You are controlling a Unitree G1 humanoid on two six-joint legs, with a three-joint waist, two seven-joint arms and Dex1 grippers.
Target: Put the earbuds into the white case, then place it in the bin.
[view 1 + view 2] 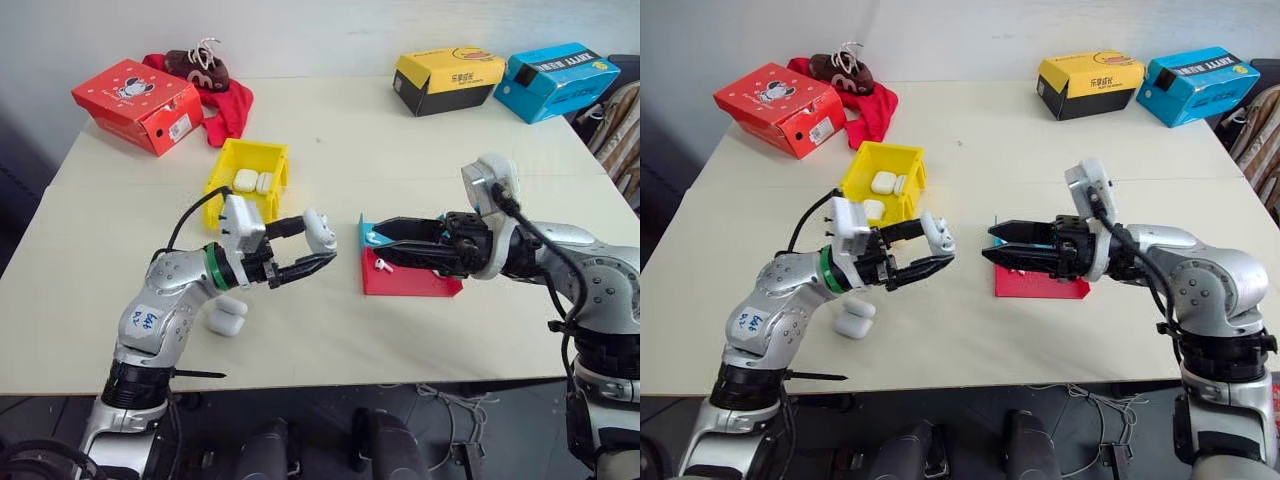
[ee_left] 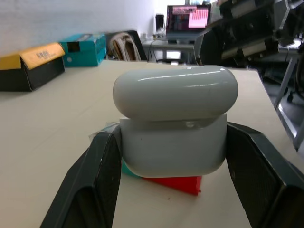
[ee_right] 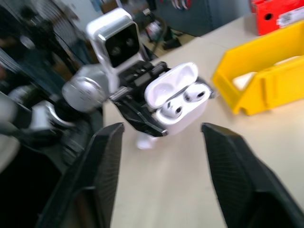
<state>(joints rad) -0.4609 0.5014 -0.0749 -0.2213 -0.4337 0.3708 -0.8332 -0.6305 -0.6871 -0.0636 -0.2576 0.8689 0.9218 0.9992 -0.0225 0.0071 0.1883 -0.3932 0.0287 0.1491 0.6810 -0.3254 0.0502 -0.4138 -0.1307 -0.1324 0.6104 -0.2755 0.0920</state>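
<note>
A spare white case (image 1: pixel 226 316) is lying on the bench (image 1: pixel 330 330) nearest the front edge, just beside the left arm's elbow. Above the bench, the white case (image 1: pixel 320 231) is being gripped by the left claw (image 1: pixel 312 249), fingers clamped on its two sides. Its lid is being held flipped open, and two earbuds (image 3: pixel 183 101) are seen seated in its wells in the right wrist view. The right claw (image 1: pixel 992 243) is being held level, pointing at that case across a small gap, not touching it. Its fingers are being held moderately apart, with nothing seen between them.

Under the right claw, a shallow red and blue tray (image 1: pixel 410 278) is resting on the bench. One loose earbud (image 1: pixel 383 265) is lying on its red part; another small white piece sits on the blue part, too small to be told for sure.

Further back, just beyond the left claw, the yellow bin (image 1: pixel 246 177) is standing with its low front wall toward the robot. More white cases (image 1: pixel 252 181) are lying inside it.

At the far left, a red shoebox (image 1: pixel 137 105) is sitting beside a red cloth (image 1: pixel 230 108) with a brown shoe (image 1: pixel 198 66) on top. At the far right, a yellow cardboard box (image 1: pixel 448 81) and a blue box (image 1: pixel 556 80) are standing side by side, close together.
</note>
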